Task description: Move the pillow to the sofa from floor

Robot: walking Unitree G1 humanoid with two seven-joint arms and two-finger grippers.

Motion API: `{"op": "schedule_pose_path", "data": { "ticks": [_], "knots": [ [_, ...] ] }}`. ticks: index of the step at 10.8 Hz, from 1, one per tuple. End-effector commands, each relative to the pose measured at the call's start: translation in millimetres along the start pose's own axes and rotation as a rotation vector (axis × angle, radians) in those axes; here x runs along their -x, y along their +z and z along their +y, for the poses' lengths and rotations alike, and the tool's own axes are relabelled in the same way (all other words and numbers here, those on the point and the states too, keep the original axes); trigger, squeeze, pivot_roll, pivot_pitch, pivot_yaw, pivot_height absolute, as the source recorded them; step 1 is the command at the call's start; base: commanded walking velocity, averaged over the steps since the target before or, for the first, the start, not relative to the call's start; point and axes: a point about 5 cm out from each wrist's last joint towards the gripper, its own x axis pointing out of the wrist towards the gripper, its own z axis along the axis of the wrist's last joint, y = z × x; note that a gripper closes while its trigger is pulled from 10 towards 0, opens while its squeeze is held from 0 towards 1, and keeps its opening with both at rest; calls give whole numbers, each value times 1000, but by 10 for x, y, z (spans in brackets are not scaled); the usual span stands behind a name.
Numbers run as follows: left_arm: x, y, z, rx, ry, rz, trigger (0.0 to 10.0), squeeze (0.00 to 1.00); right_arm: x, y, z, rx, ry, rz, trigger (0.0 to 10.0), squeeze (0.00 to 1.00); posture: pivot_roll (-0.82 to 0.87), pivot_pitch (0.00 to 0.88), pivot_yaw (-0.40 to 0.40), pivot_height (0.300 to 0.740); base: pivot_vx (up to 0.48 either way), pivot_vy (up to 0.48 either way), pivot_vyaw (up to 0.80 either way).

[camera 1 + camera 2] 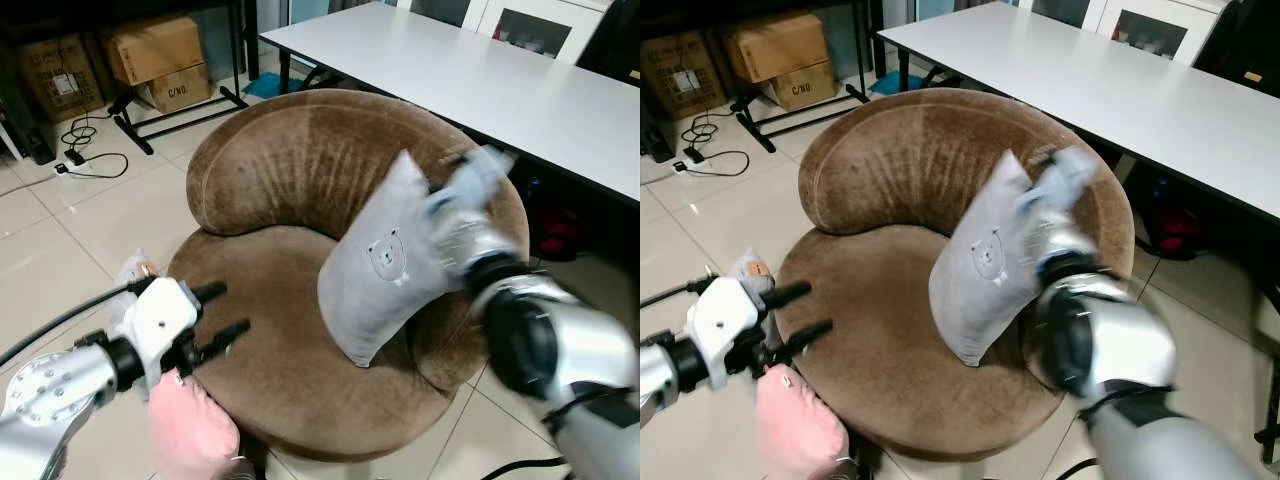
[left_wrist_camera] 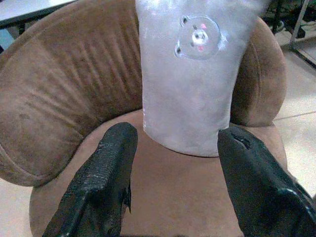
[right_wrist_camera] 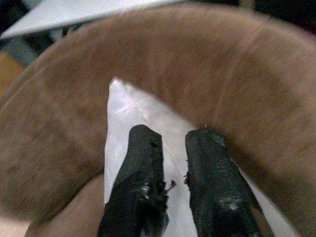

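Observation:
A grey pillow [image 1: 380, 270] with a small bear face stands tilted on the right side of the round brown sofa [image 1: 290, 160], leaning against its backrest. My right gripper [image 1: 468, 185], blurred by motion, is at the pillow's upper edge. In the right wrist view its fingers [image 3: 143, 163] lie close together over the pillow's seam [image 3: 128, 113], but not pinching it. My left gripper [image 1: 232, 308] hovers open over the front left of the seat, pointing at the pillow [image 2: 192, 84] with a gap between them.
A long white table [image 1: 480, 70] stands right behind the sofa. Cardboard boxes [image 1: 155, 50] and a floor cable [image 1: 90, 160] are at the back left. A pink soft object [image 1: 190, 430] sits below my left arm on the tiled floor.

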Motion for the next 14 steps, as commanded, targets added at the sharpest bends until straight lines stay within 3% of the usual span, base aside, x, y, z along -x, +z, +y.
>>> {"op": "schedule_pose_path", "data": {
  "ticks": [1, 3, 4, 5, 6, 7, 8, 10, 11, 13, 14],
  "knots": [
    [-29, -16, 29, 1, 35, 13, 10000, 0, 0, 160, 48, 10, 30, -56, 10000, 1000, 20, 0, -65, 740, 0, 0, 0],
    [-155, -76, 120, 76, 183, 26, 10000, 0, -1, 269, 49, 131, 108, -109, 10000, 1000, -13, 0, -46, 740, 0, 0, 0],
    [-259, -110, 137, 143, 296, 11, 10000, 0, 19, 289, 108, 256, 240, -150, 10000, 827, -39, 0, -42, 740, 0, 0, 0],
    [-290, -126, 143, 187, 368, -10, 10000, 0, 40, 216, 106, 318, 308, -162, 10000, 0, -59, 0, -42, 740, 0, 0, 0],
    [-289, -202, 172, 217, 528, -3, 10000, 0, 203, -113, -51, 324, 365, -135, 10000, 0, -88, 0, -37, 740, 0, 0, 0],
    [-279, -216, 171, 207, 568, -3, 10000, 0, 375, -265, -129, 323, 383, -129, 10000, 0, -100, 0, -30, 740, 0, 0, 0],
    [-279, -196, 146, 169, 589, -17, 10000, 0, 625, -394, -236, 362, 404, -160, 10000, 0, -117, 0, -12, 740, 0, 0, 0],
    [-282, -133, 89, 153, 591, -74, 10000, 0, 970, -560, -420, 472, 407, -230, 10000, 0, -139, 0, 17, 740, 0, 0, 0],
    [-284, -155, 58, 128, 583, -77, 10000, 0, 1099, -609, -466, 501, 386, -210, 10000, 0, -138, 0, 14, 740, 0, 0, 0],
    [-245, -222, 45, 122, 617, -64, 10000, 0, 1187, -685, -549, 453, 363, -106, 10000, 0, -113, 0, -10, 740, 0, 0, 0],
    [-232, -230, 39, 126, 623, -65, 10000, 0, 1186, -684, -525, 458, 362, -105, 10000, 0, -105, 0, -19, 740, 0, 0, 0]
  ]
}}
